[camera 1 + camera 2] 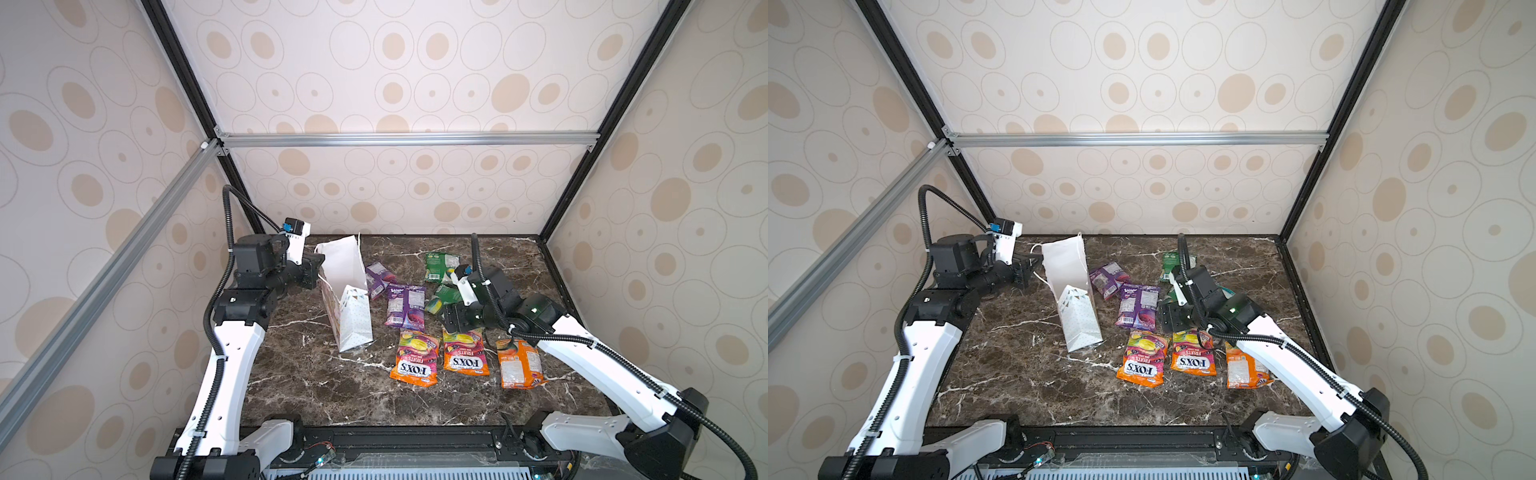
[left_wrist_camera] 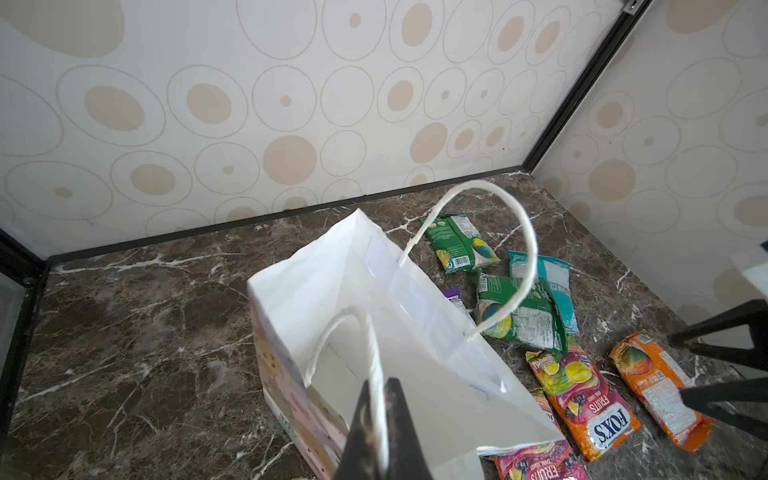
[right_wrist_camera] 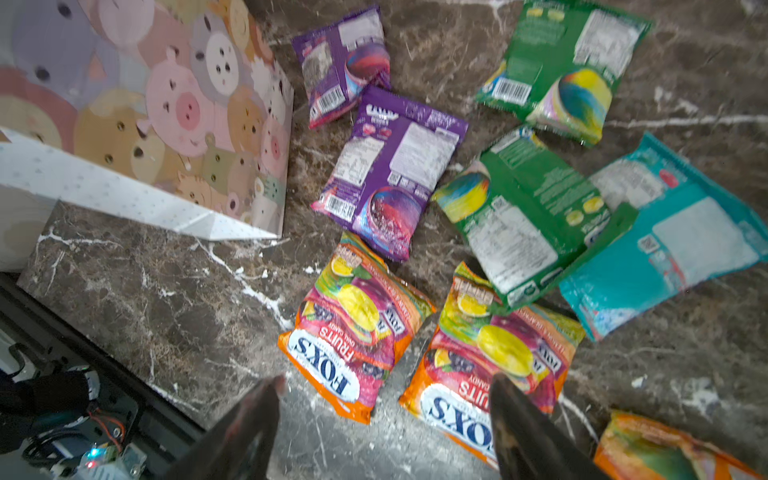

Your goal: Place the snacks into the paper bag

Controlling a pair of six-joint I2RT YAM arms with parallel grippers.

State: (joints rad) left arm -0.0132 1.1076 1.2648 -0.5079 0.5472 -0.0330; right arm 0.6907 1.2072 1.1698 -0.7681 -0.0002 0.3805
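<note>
Snacks (image 1: 405,307) just beside open-topped paper bag (image 1: 355,320)

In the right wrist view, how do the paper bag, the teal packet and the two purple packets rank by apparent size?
1. paper bag, though partly cut off.
2. teal packet, also cut off at the edge.
3. larger purple packet.
4. smaller purple packet; it may lie farther from the camera, so its true size is unsure.

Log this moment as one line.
left gripper: jaws shut on handle of paper bag | right gripper: jaws open above orange packets | snacks: all eight on table
</note>
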